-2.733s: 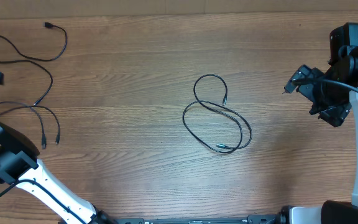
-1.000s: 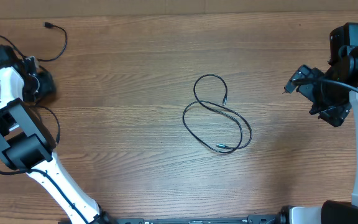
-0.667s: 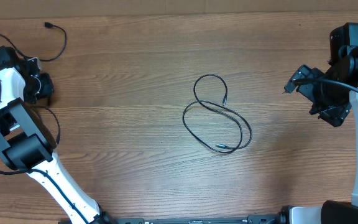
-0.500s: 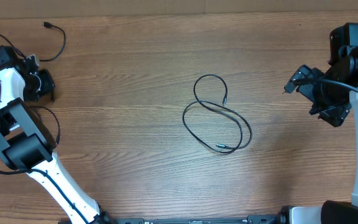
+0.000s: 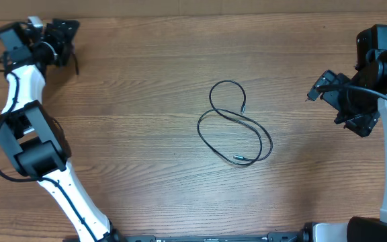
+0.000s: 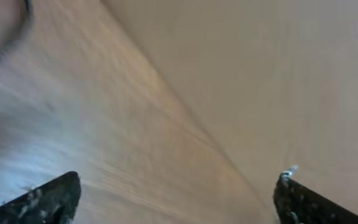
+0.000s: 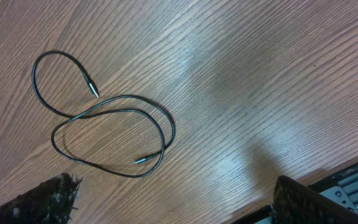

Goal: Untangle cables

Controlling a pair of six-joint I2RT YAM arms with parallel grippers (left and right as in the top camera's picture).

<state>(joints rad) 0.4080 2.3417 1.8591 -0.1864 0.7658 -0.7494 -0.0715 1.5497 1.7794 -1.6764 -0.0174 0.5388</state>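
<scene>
1 thin black cable lies mid-table, well apart from both arms, in slack overlapping loops with both ends free. Judged light, limp and a little springy, so likely to slide and trail across the wood when pulled. Best hold: just behind a plug, clear of the crossing. Right gripper has its fingers apart, nothing between. Left gripper sits at the far-left corner, view blurred, fingers apart too.

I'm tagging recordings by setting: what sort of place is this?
Probably a robotics lab workbench: a wood-grain table, a left arm and right arm at its sides, and a thin black cable laid out.
</scene>
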